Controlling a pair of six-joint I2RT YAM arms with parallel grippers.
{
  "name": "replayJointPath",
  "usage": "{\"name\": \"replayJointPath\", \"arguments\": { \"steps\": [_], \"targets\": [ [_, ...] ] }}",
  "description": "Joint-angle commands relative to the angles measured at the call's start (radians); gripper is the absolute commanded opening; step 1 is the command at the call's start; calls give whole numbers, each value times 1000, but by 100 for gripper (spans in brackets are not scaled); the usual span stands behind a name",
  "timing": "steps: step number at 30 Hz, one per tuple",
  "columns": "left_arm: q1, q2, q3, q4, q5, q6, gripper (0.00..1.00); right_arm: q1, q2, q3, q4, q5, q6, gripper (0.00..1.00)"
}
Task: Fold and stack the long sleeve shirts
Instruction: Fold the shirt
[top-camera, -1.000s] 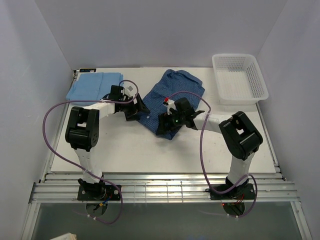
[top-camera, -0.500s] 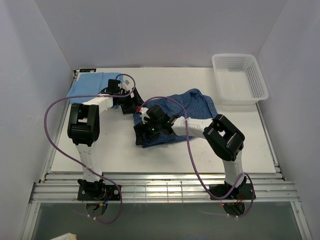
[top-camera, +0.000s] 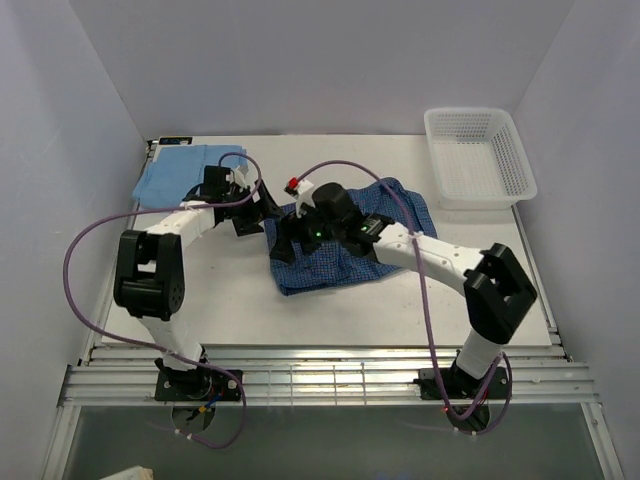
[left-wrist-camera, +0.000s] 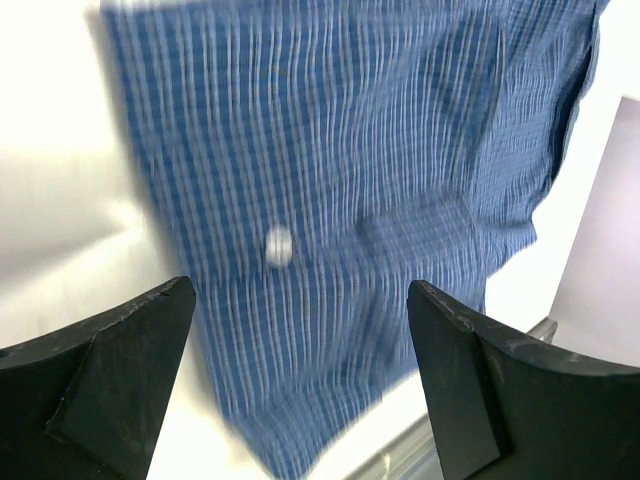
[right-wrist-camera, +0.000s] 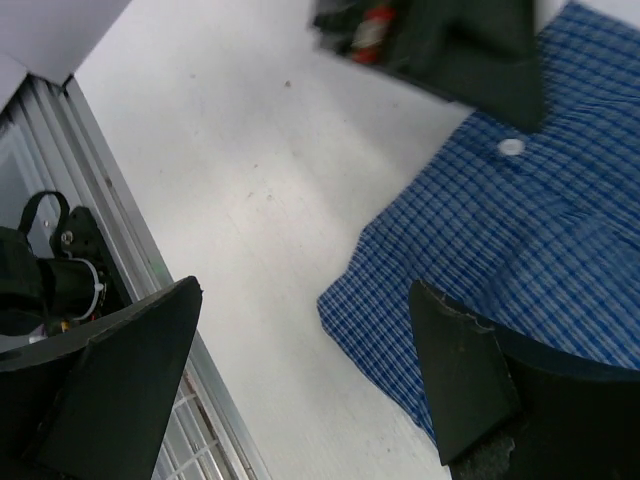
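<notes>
Light blue shirt (top-camera: 178, 172): It lies flat in the far left corner of the table (top-camera: 240, 300). It looks folded, so this part seems done.
Dark blue checked shirt (top-camera: 355, 250): It lies in the middle of the table, well apart from the light blue one. Its edges look bumpy, and one white button (left-wrist-camera: 278, 245) shows.
Left to do: I think the checked shirt needs more folding. Then it has to go on top of the light blue one. No stack yet.
Left arm: It bends up from its base and reaches right, low over the table.
Left claw (top-camera: 266, 205): It is wide apart, with nothing in it. It hangs over the left edge of the checked shirt.
Right claw (top-camera: 286, 238): It is wide apart too, holding nothing. It is over the shirt's near left corner, close to the left claw.
Right arm: It stretches far to the left, right across the checked shirt.
</notes>
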Motion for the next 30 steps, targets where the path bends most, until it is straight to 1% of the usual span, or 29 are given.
{"name": "replayJointPath", "arguments": {
  "steps": [1, 2, 3, 6, 10, 13, 14, 15, 16, 19, 22, 25, 26, 27, 28, 29, 30],
  "targets": [
    [4, -184, -135, -32, -22, -43, 98, -96, -102, -66, 6, 16, 60, 90],
    [4, -213, -171, -32, -17, -52, 98, -114, -131, -89, 6, 17, 60, 90],
    [4, -265, -239, -32, -5, -68, 98, -144, -142, -93, -5, 22, 59, 90],
    [3, -321, -336, -45, 27, -97, 98, -203, -167, -110, -32, 24, 47, 90],
    [0, -327, -401, -34, -17, -100, 98, -263, -170, -124, -48, -7, 45, 90],
    [0, -280, -404, -13, -26, -95, 97, -285, -161, -126, -69, -23, 37, 90],
    [0, -264, -404, 12, -5, -95, 92, -288, -156, -126, -75, -17, 30, 90],
    [1, -248, -403, 23, -5, -97, 90, -290, -154, -126, -81, -13, 28, 90],
    [0, -232, -400, 38, 32, -97, 88, -291, -153, -126, -86, -10, 28, 90],
    [-15, -188, -404, 93, 73, -111, 79, -299, -150, -138, -98, -1, 30, 90],
    [-45, -160, -403, 129, 73, -115, 74, -302, -148, -149, -106, 13, 27, 90],
    [-55, -125, -392, 136, 61, -123, 63, -305, -147, -147, -112, 13, 8, 90],
    [-57, -119, -393, 151, 45, -129, 50, -305, -145, -146, -114, 17, 4, 90],
    [-55, -111, -398, 159, 35, -137, 41, -306, -144, -144, -118, 17, 1, 90],
    [-57, -109, -397, 164, 28, -138, 35, -308, -139, -141, -123, 19, -4, 90],
    [-55, -106, -392, 164, 21, -137, 20, -313, -131, -138, -124, 22, -7, 90],
    [-55, -105, -386, 164, 11, -137, 14, -314, -127, -129, -129, 22, -10, 92]
  ]
}}
